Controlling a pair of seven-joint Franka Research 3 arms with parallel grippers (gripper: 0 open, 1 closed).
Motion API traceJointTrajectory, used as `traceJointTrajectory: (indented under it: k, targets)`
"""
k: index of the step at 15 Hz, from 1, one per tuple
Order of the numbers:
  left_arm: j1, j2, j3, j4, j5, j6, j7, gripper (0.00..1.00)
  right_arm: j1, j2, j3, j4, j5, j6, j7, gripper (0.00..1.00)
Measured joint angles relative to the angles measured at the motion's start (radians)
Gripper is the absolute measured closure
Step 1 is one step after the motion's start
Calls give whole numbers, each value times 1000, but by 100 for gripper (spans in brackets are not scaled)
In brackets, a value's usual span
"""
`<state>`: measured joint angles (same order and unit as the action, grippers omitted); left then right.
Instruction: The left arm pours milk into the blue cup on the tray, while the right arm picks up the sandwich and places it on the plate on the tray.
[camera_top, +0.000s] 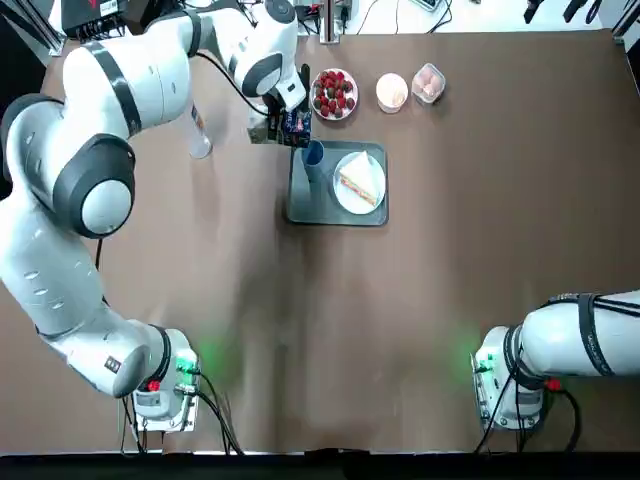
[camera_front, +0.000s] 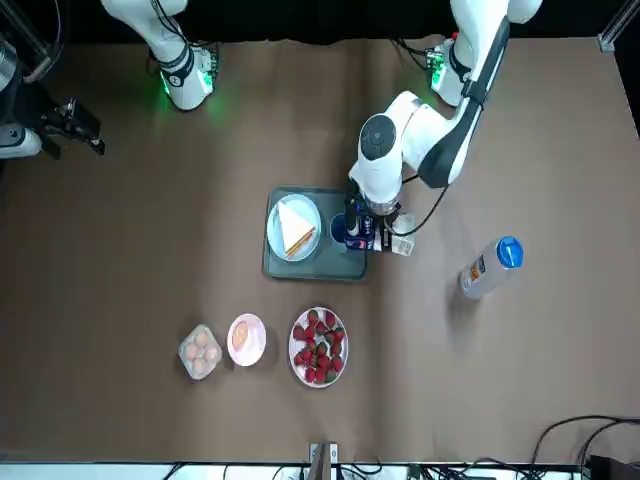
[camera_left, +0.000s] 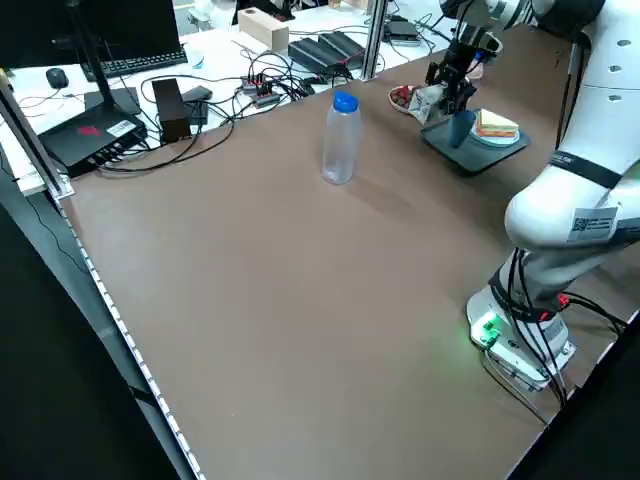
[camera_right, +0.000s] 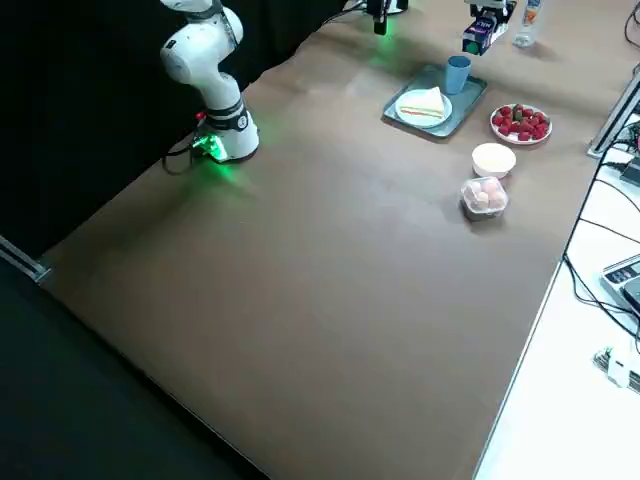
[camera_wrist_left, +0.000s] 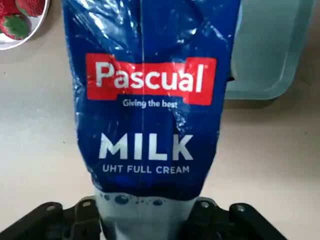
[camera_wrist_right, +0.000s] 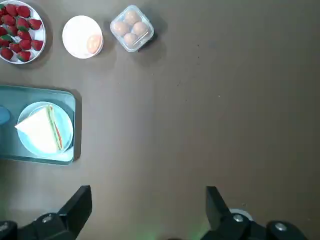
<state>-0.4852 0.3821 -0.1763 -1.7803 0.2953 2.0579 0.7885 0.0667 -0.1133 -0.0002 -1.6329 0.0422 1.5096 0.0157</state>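
Milk carton (camera_wrist_left: 150, 100) fills the left wrist view, clamped between the left gripper (camera_wrist_left: 150, 215) fingers at its base, tipped over the blue cup (camera_top: 313, 155) on the tray (camera_top: 300, 205). Sandwich (camera_top: 362, 180) lies on the plate (camera_top: 345, 195). Right gripper (camera_wrist_right: 148, 210) fingers apart, well clear above the worktop (camera_top: 480, 220).

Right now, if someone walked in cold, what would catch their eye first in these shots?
Probably the left claw, shut on the blue printed milk carton and holding it tipped beside the small light-blue cup on the grey rectangular tray. Next, the triangular pale sandwich already lying on the white round plate on that tray, while the right claw hangs open, well away.
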Motion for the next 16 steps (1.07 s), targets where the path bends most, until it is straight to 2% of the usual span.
traceJointTrajectory:
  k: [3, 6, 7, 9, 13, 16]
  targets:
    - [2, 3, 1, 20, 0, -17, -5, 52, 0, 0, 0, 0, 0, 3, 0, 0]
    - [19, -13, 0, 88, -8, -152, -4, 52, 0, 0, 0, 0, 0, 8, 0, 0]
    - [62, -47, -1, 151, -62, -266, 49, 52, 0, 0, 0, 0, 0, 8, 0, 0]
    - [131, -97, -1, 196, -150, -341, 145, 52, 0, 0, 0, 0, 0, 9, 0, 0]
    - [320, -192, -2, 217, -326, -440, 398, 52, 0, 0, 0, 0, 0, 9, 0, 0]
    - [474, -225, -3, 237, -452, -519, 596, 52, 0, 0, 0, 0, -1, 9, 0, 0]
